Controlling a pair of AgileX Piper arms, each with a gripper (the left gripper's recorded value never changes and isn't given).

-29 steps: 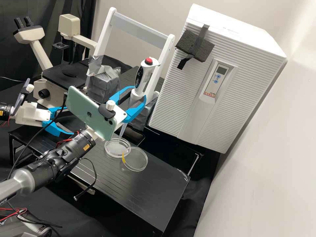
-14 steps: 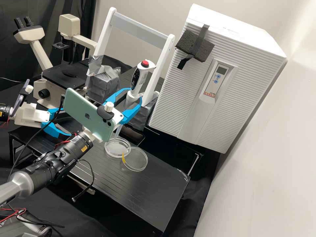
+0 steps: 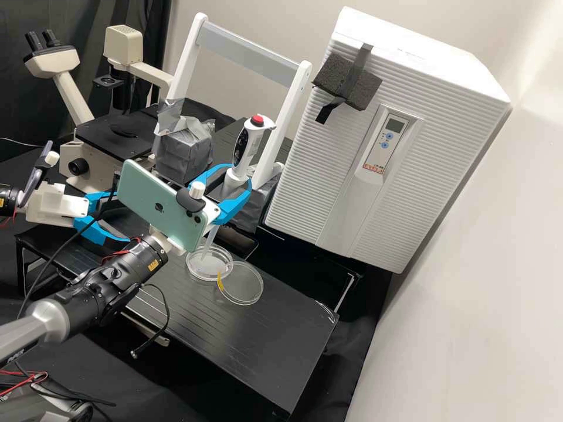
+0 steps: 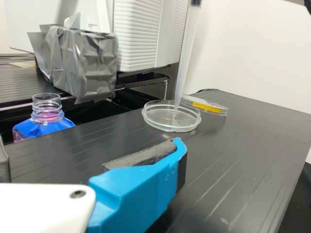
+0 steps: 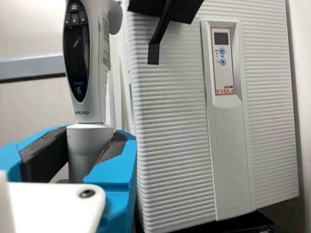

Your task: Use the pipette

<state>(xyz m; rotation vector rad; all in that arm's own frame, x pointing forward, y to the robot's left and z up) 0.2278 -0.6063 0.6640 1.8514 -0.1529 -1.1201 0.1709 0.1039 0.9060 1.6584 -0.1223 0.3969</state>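
Black bench [image 3: 264, 340] in front of a white ribbed cabinet [image 3: 375, 135]. Right gripper [image 3: 234, 189] is clamped on the pipette [image 3: 247, 143], which stands upright with its tip down in the open dish [image 4: 148, 116]. The dish looks clear; can't tell if there is liquid in it. A second dish [image 3: 241, 285] with a yellow strip touches it. Uncapped bottle [image 4: 46, 116] holds pink liquid, base hidden behind the bench edge. Left gripper [image 3: 108, 217] is spread wide, holding nothing. Pipette top is cut off in the right wrist view.
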